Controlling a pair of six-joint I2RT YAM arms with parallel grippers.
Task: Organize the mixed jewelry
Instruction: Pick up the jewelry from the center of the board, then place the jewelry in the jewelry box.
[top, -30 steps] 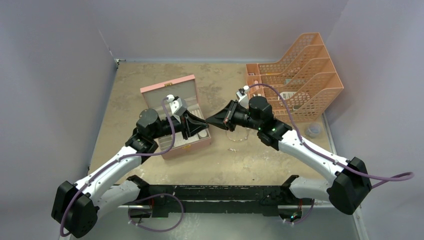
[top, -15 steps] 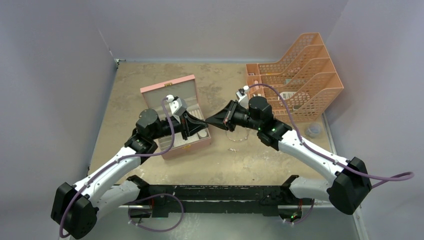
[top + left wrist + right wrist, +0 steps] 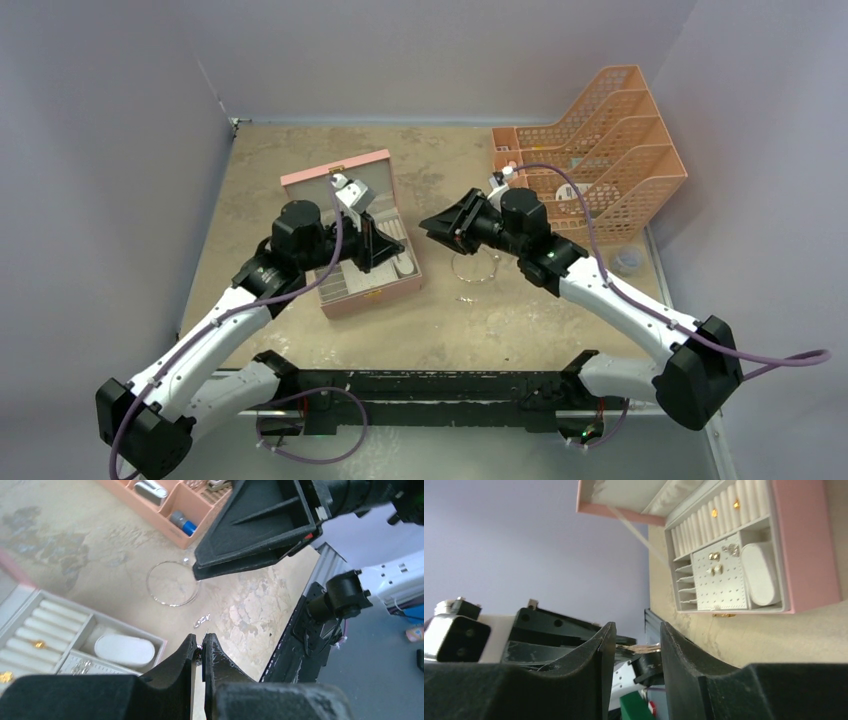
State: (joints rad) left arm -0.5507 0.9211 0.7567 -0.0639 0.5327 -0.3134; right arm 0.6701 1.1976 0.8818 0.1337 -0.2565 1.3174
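Over table point(image 3: 250, 605), left gripper point(image 3: 200, 641) pinched shut on tiny silvery piece point(image 3: 199, 647): likely light, slippery; right gripper point(image 3: 634, 635) gaped empty. Nearby wire hoop point(image 3: 172, 605) lay flat: probably thin, bendable; nip wire itself.

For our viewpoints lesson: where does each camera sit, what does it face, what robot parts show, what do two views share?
Top external: above, behind the robot, facing the table; left arm, right arm.
Left wrist: left arm, facing the wire hoop; left gripper, right gripper.
Right wrist: right arm, facing the pink jewelry box; right gripper.
Top and left wrist share that hoop.
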